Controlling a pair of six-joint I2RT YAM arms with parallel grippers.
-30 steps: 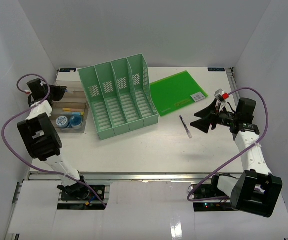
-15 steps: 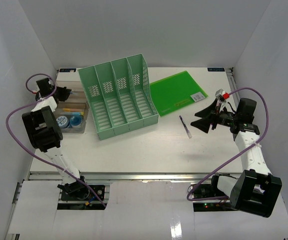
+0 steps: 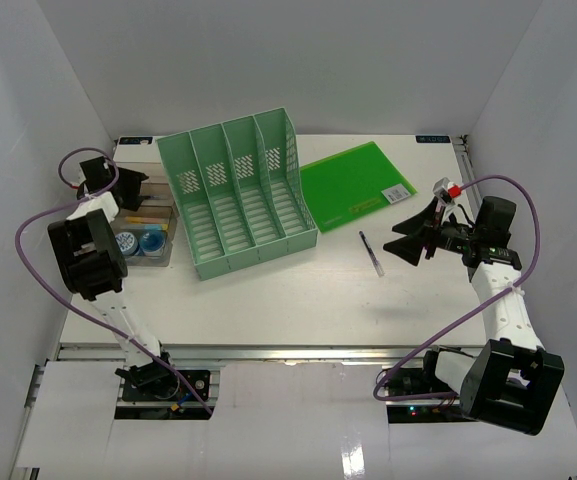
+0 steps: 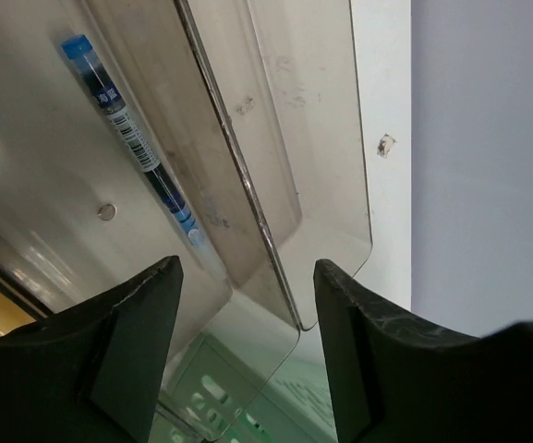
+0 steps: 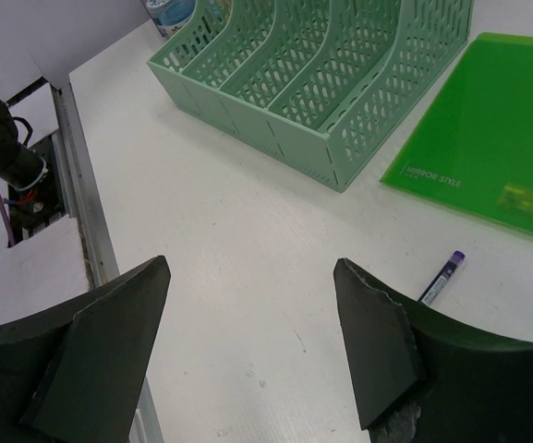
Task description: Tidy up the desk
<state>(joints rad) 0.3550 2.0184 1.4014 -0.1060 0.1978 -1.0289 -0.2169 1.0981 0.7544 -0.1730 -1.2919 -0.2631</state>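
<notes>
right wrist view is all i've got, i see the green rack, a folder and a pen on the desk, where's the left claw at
observer: The left claw is at the far left of the desk, over a clear tray that sits left of the green rack.
operator: is it carrying anything
observer: No, its fingers are spread apart with nothing between them.
operator: ok, anything already in that tray
observer: Yes. A blue pen lies in one long compartment, and the top view shows two round blue items in the near section.
</notes>
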